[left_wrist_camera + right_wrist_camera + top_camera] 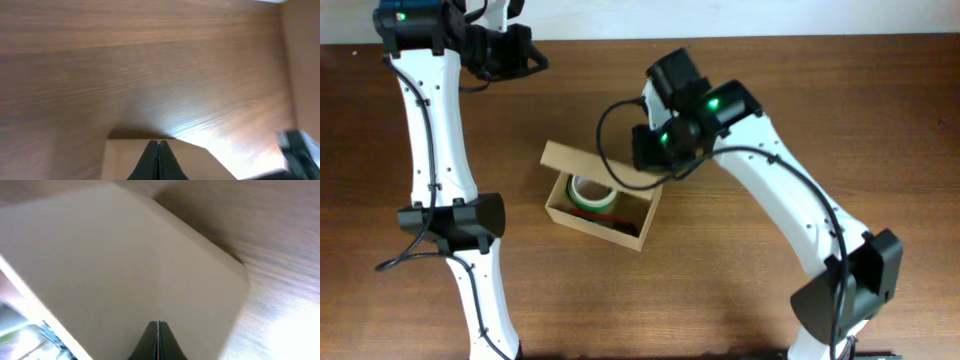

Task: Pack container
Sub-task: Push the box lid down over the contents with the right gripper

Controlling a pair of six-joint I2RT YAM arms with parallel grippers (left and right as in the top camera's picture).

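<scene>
Starting at the right claw (159,325): its fingers are clenched tip to tip with nothing between them. They are poised right over the broad tan lid (125,265), near the box's far right corner. Whether the tips touch the card I cannot tell. The box (590,230) sits open on the table (800,90) between the two arms, with the lid raised along its far side. Inside the box lies a green-and-white roll (592,192), with something red (612,222) just beside it that is too small to name. The left claw (159,146) is clenched too, with nothing seen between its fingers, and sits well apart from the box at its far left. Nothing braces the box, so a push on the lid could probably slide or turn it. A side tab might also catch on a wall or on the roll and leave the lid ajar. Counted: one box, one lid, one roll plainly seen, one red thing, two claws.
</scene>
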